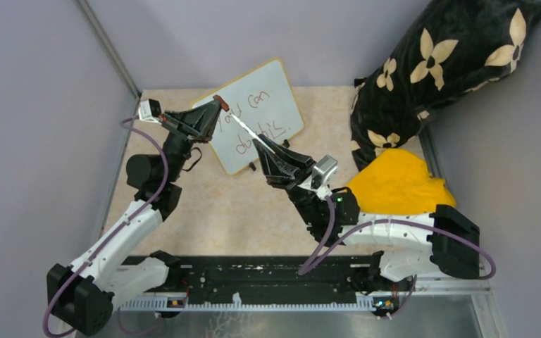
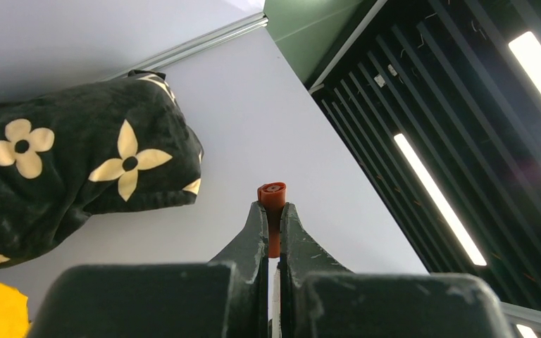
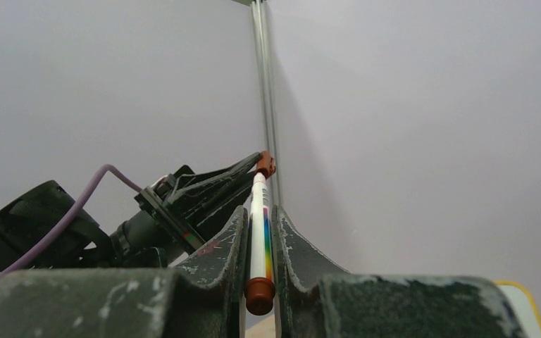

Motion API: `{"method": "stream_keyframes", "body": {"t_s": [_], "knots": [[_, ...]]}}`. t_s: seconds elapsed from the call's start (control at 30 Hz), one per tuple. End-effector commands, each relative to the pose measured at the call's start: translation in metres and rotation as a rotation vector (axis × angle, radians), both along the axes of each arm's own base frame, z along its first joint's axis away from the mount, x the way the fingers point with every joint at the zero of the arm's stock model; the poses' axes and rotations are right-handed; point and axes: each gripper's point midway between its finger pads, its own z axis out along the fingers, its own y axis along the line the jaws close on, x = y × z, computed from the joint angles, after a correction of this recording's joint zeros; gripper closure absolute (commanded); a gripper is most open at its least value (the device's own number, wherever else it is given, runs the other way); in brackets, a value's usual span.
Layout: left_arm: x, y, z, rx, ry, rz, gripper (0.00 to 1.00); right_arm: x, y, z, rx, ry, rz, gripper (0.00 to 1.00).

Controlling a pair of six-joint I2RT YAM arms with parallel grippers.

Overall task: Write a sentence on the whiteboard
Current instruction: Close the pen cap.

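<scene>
The whiteboard (image 1: 279, 79) leans tilted at the back of the table, and the sentence (image 1: 257, 118) "you can do this" runs over it in two dark lines. In front of it a white marker (image 1: 244, 127) with a rainbow stripe stretches between both grippers. My right gripper (image 1: 263, 146) is shut on the marker (image 3: 258, 239) barrel. My left gripper (image 1: 220, 104) is shut on the orange-brown cap (image 2: 273, 194) at the marker's far end. In the right wrist view the cap (image 3: 265, 164) sits at the left gripper's tips.
A black pillow with cream flowers (image 1: 451, 56) leans in the back right corner, with a yellow cloth (image 1: 398, 184) in front of it beside the right arm. Grey walls close in the left and back sides.
</scene>
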Motion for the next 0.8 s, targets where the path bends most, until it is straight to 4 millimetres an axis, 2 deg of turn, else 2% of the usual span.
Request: {"method": "stream_keyframes", "body": {"t_s": [0.0,0.77], "knots": [[-0.0085,0.0032,0.0101,-0.024,-0.045,-0.013,1.0,-0.0071,-0.0034,0.0265,0.078,-0.023,0.033,1.0],[-0.0163,-0.0058,0.0081,0.008,-0.077,-0.068,1.0,-0.0015,-0.0033,0.0254,0.09,-0.006,0.009,1.0]]}}
